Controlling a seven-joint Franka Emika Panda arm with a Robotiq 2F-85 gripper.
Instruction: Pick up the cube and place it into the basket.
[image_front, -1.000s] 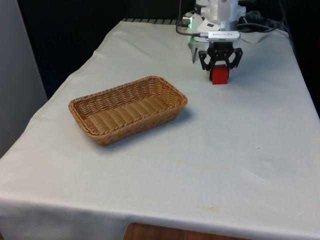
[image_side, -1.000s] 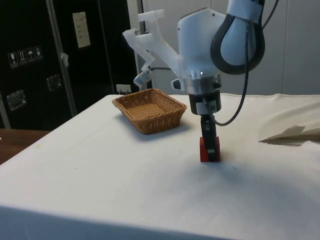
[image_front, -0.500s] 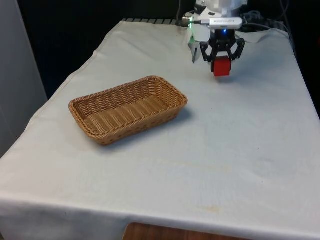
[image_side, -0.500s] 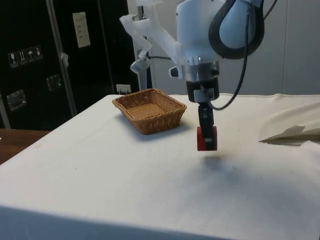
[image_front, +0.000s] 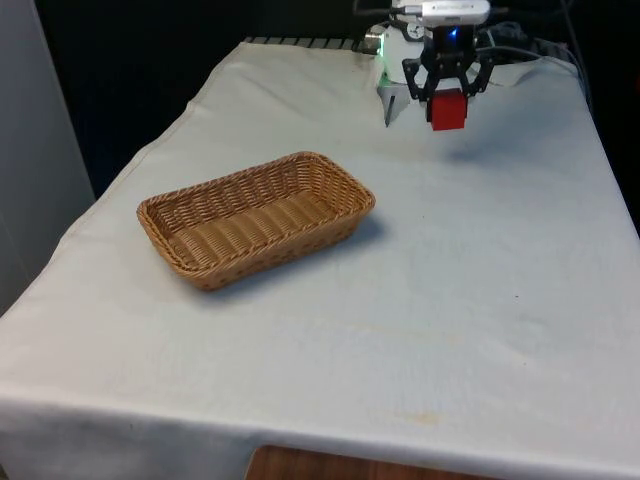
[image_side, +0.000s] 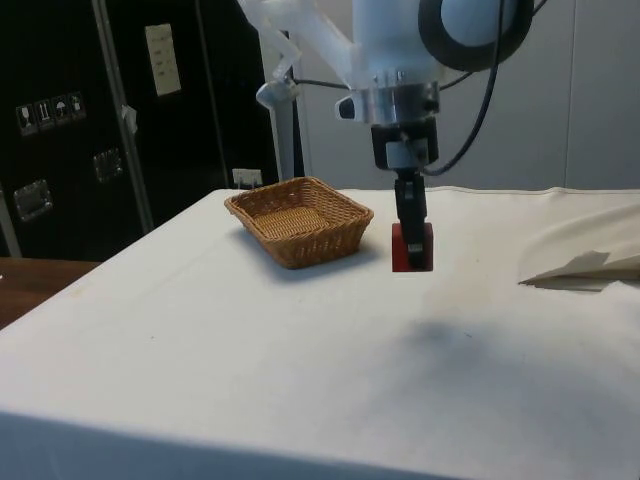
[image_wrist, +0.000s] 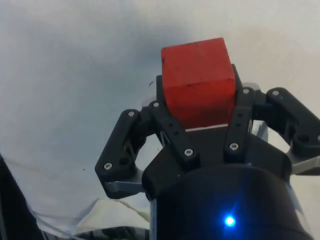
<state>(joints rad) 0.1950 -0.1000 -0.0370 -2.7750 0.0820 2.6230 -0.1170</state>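
Since the earlier frames the hand (image_front: 447, 98) has risen from the table (image_front: 480, 300), carrying the red cube (image_front: 447, 110) clear of the white cloth; a second ago the cube stood on the cloth, and it now hangs in the air. The woven basket (image_front: 345, 225) has kept its place.

Front view, from its left to its right: the basket lies on the table, well apart from the hand and lower than it; the hand hangs farther along, towards the far end of the table, with the cube directly beneath it between the black fingers (image_front: 419, 88).

Side view: the basket (image_side: 299, 220) rests on the cloth beside the hand (image_side: 411, 240) and below its level; the cube (image_side: 411, 248) is gripped at the fingertips, its lower face clear of the table (image_side: 250, 370), and a faint shadow falls on the cloth beneath it.

Wrist view: the hand (image_wrist: 200, 107) is closed on the cube (image_wrist: 198, 80), one finger pressed against each of two opposite faces, with most of the block lying between the fingers. The cloth lies behind the cube, not touching it.
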